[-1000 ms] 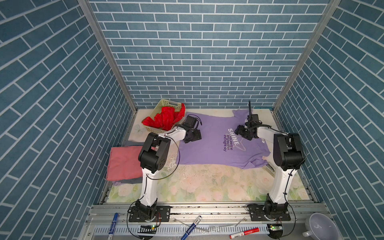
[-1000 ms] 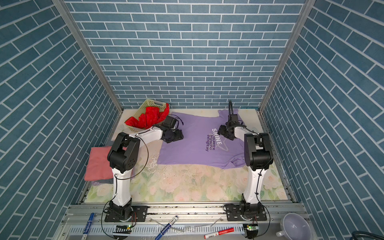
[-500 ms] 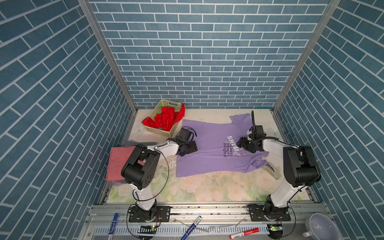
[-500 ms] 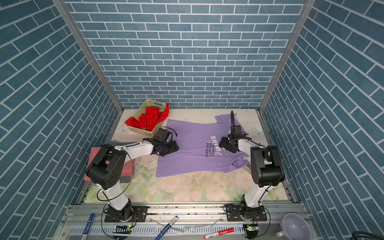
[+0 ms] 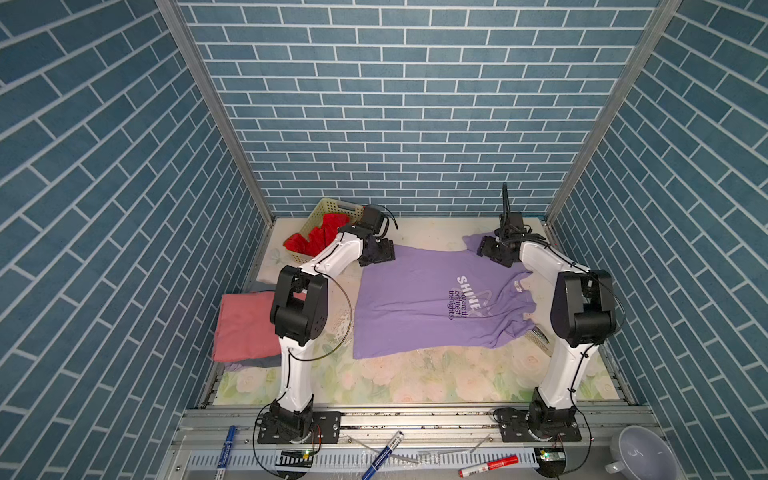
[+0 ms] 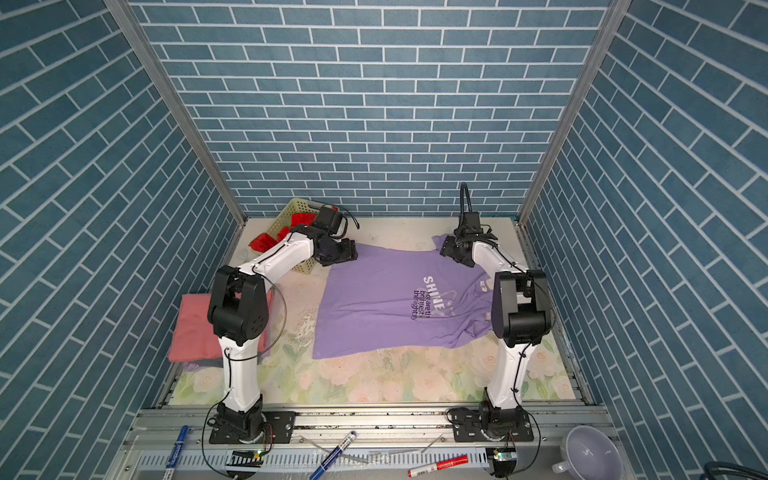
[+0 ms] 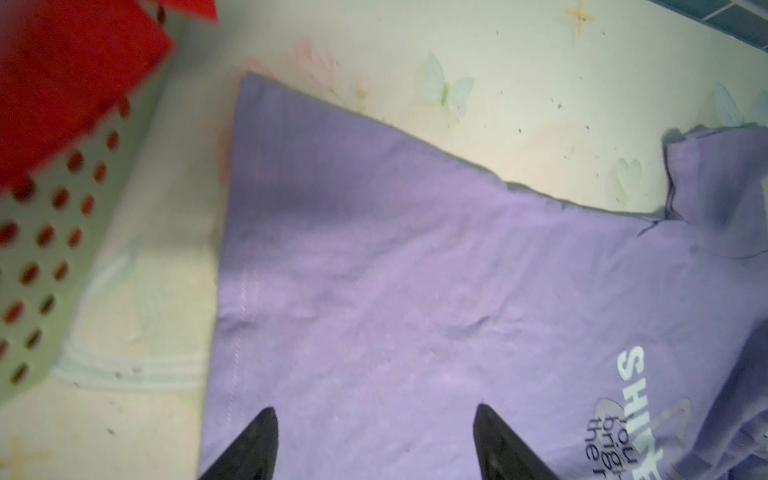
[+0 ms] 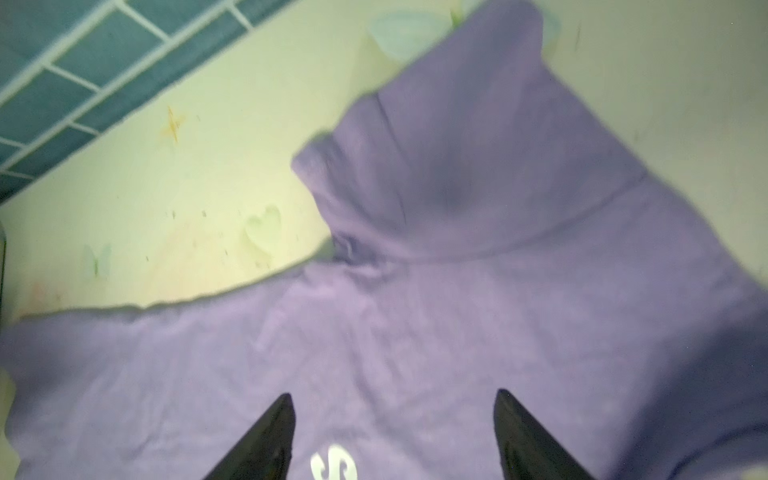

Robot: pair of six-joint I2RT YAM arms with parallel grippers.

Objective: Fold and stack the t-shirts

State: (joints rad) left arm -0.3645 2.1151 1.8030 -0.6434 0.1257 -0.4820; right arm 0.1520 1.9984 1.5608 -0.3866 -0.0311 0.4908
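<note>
A lilac t-shirt (image 5: 415, 299) (image 6: 374, 299) with printed text lies spread flat on the floral table, collar to the right. My left gripper (image 5: 380, 252) (image 6: 340, 253) hovers open over its far left hem corner, and the cloth (image 7: 415, 291) shows bare between the gripper (image 7: 374, 409) tips. My right gripper (image 5: 492, 251) (image 6: 453, 253) stands open over the far sleeve (image 8: 457, 124), with nothing between its tips (image 8: 394, 394). A red t-shirt (image 5: 316, 239) (image 7: 62, 62) fills the basket. A folded salmon-pink t-shirt (image 5: 243, 324) lies on a grey one (image 5: 257, 362) at the left.
The pale yellow perforated basket (image 5: 328, 206) (image 7: 50, 232) stands at the far left, close to my left gripper. Brick walls close in three sides. A striped object (image 5: 540, 336) pokes out by the shirt's right side. Markers (image 5: 382, 455) and a mug (image 5: 642, 453) lie on the front rail.
The lilac shirt has slid toward the front edge. Both grippers came nearer with it, then went back to its far edge. The jaws stayed open.
</note>
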